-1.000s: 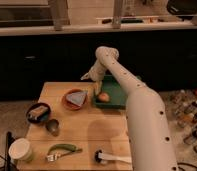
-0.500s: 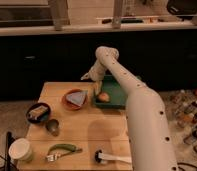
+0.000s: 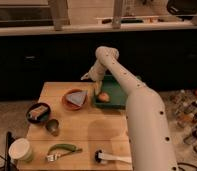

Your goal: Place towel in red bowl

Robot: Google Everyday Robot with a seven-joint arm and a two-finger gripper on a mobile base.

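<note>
The grey-blue folded towel [image 3: 80, 97] lies in the red bowl [image 3: 70, 101] at the back middle of the wooden table [image 3: 92, 130]. My gripper [image 3: 96, 87] hangs just right of the bowl, over the left edge of a green tray [image 3: 117, 95], at the end of the white arm [image 3: 137, 115] that reaches in from the lower right. The gripper is apart from the towel.
An orange fruit [image 3: 105, 96] sits in the green tray. A black bowl [image 3: 38, 112] with food stands at the left, a small metal cup [image 3: 53, 126] beside it. A white cup [image 3: 20, 149], a green pepper [image 3: 63, 148] and a white-handled brush [image 3: 112, 158] lie near the front edge. Bottles [image 3: 192, 115] stand on the floor at the right.
</note>
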